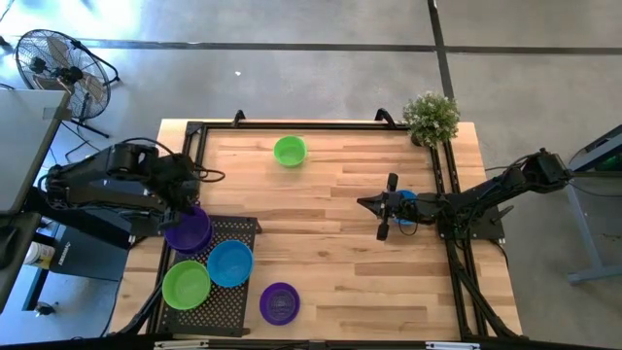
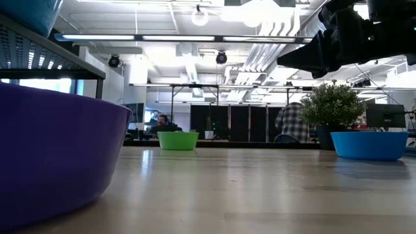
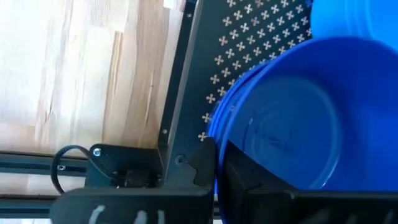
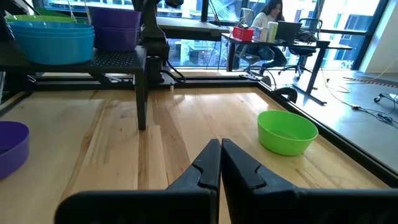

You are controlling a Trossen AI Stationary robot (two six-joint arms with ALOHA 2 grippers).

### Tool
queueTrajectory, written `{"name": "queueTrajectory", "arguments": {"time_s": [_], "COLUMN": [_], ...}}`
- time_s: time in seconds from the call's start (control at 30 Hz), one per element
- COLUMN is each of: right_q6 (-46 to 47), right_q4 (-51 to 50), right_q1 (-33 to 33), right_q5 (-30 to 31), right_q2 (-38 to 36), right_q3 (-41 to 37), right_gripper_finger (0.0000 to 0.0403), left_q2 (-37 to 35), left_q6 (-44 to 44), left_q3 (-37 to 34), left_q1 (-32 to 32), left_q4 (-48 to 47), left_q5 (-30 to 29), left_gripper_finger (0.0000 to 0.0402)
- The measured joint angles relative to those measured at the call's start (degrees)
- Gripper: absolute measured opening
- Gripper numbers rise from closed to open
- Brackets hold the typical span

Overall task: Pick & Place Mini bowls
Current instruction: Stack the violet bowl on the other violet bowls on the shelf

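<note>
Overhead, the left gripper (image 1: 185,216) is sitting at the table's left edge over the purple stack of bowls (image 1: 188,230) on the black perforated tray (image 1: 233,303), with a blue stack (image 1: 230,262) and a green stack (image 1: 186,284) just beside it on the same tray; a single purple bowl (image 1: 280,302) is lying on the wood beside the tray's near corner, and a green bowl (image 1: 290,151) is standing alone near the far edge. The right gripper (image 1: 387,208) is reaching in from the right side, its fingers pressed together with nothing between them, and a blue bowl (image 1: 407,202) is lying just behind it under the arm; a potted plant (image 1: 431,118) is occupying the far right corner. From table height, the purple bowl is filling the left foreground, the green bowl is sitting far back, and the blue bowl is resting on the table at the right beneath the dark arm. In the left wrist view, the left fingers (image 3: 186,174) are clamping the rim of the top bowl of the stack, one finger outside and one inside. In the right wrist view, the closed fingertips are hovering above bare wood, with the green bowl near and apart.
</note>
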Motion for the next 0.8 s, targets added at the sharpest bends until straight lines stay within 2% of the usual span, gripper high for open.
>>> {"name": "queueTrajectory", "arguments": {"time_s": [0.2,0.37,0.8], "right_q6": [0.0,0.0,0.0], "right_q4": [0.0,0.0,0.0], "right_q1": [0.0,0.0,0.0], "right_q5": [0.0,0.0,0.0], "right_q2": [0.0,0.0,0.0], "right_q3": [0.0,0.0,0.0], "right_gripper_finger": [0.0001,0.0002,0.0001], "left_q2": [-0.1,0.0,0.0], "left_q6": [0.0,-0.1,-2.9], "left_q3": [-0.9,-1.0,-1.0], "left_q1": [0.0,0.0,0.0], "left_q4": [0.3,1.2,1.5], "left_q5": [0.2,2.9,3.1], "left_gripper_finger": [0.0001,0.0011,0.0071]}}
